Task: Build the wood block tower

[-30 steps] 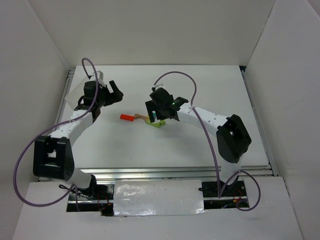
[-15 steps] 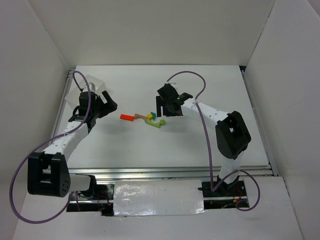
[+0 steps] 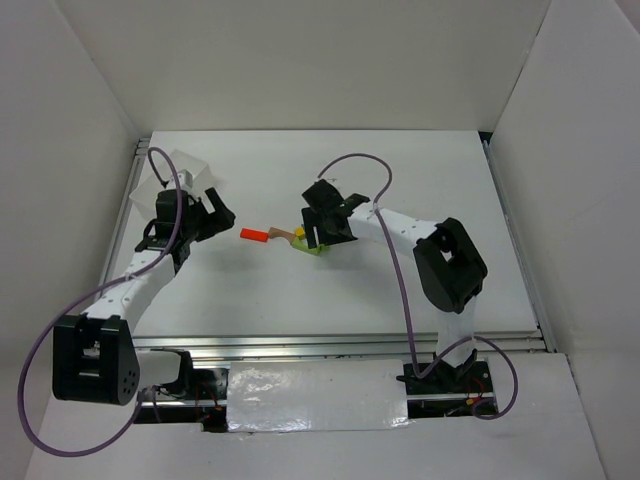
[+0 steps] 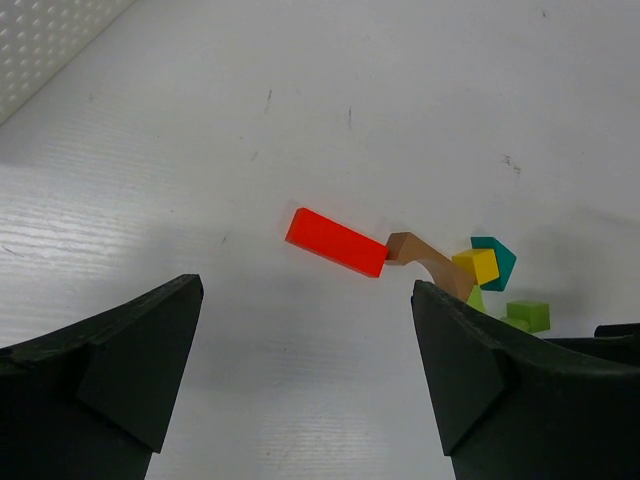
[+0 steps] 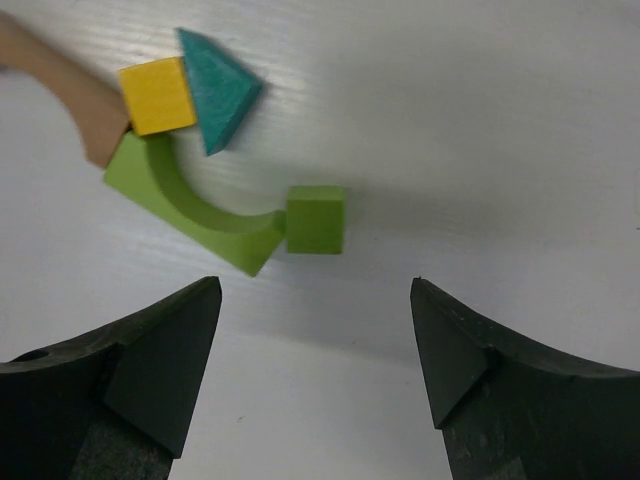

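The wood block tower is unbuilt: its pieces lie flat in a loose chain near the middle of the white table, the chain's long axis running left to right in the top view. The red block forms the left end, lengthwise along that axis, one end meeting the tan arch. Next come the yellow cube and the teal triangle, its peak pointing away from the cube. The green arch curves from the tan piece to the green cube, hollow side toward the triangle. The right gripper hangs just over the green pieces, jaws apart, holding nothing. The left gripper stands left of the red block, spread wide and empty.
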You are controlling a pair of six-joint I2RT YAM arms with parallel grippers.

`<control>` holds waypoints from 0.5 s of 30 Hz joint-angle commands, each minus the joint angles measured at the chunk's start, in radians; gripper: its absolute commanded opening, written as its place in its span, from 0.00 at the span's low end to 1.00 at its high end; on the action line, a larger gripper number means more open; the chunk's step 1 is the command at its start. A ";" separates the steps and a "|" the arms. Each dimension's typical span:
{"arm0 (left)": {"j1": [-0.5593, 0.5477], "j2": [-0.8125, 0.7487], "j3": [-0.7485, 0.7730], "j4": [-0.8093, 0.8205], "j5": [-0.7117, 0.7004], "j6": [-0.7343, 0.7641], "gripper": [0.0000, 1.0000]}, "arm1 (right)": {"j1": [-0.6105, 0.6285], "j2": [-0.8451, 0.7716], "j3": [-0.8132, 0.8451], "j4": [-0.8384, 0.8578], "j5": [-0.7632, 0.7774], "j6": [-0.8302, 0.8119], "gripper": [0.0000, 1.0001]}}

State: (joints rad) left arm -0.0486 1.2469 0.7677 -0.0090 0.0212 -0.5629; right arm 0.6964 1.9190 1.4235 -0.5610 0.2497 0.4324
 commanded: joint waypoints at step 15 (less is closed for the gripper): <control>-0.091 0.557 0.431 -0.097 0.044 0.080 0.99 | 0.074 -0.146 -0.041 -0.002 0.103 -0.038 1.00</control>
State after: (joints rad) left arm -0.0917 1.7542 1.1080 -0.0505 0.1097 -0.4965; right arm 0.7799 1.8336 1.4155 -0.5571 0.3111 0.3687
